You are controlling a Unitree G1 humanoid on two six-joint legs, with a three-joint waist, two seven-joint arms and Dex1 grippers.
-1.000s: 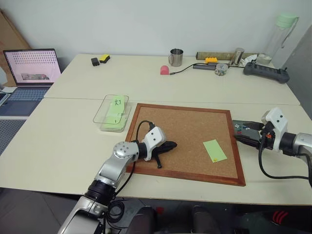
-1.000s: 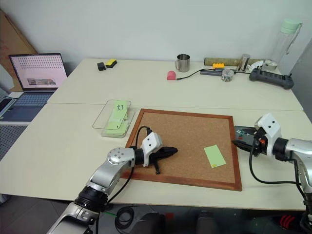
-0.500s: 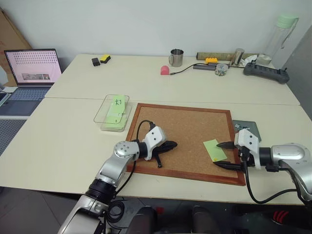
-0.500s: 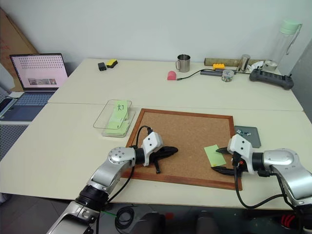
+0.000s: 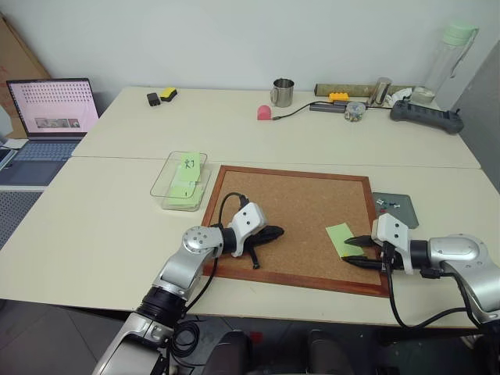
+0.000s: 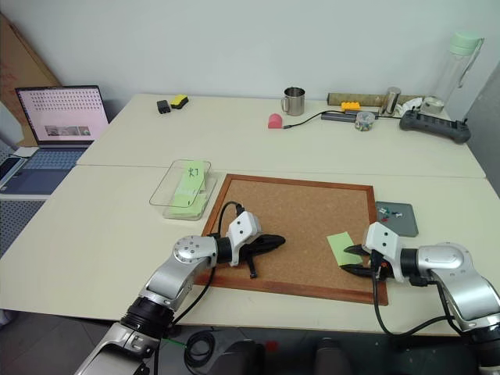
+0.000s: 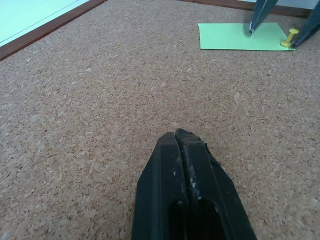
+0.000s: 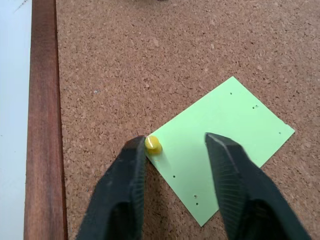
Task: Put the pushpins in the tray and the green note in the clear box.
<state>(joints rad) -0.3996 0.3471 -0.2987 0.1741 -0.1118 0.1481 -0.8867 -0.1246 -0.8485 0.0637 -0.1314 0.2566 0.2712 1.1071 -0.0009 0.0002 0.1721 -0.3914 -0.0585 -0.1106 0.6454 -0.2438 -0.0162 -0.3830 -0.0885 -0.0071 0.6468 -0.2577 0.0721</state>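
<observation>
While one finger touches it, yellow pushpin [image 8: 153, 145] sits between right gripper [image 8: 175, 145] fingers.

A black handwritten mark stands on the green note in the clear box [image 5: 180, 181], beyond the left gripper [image 5: 275, 232]; its characters cannot be read.

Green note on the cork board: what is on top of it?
One yellow pushpin stands in a corner of the green note, between the right gripper fingers. Small empty pin holes dot the paper. What lies beneath it on the cork board is covered.
</observation>
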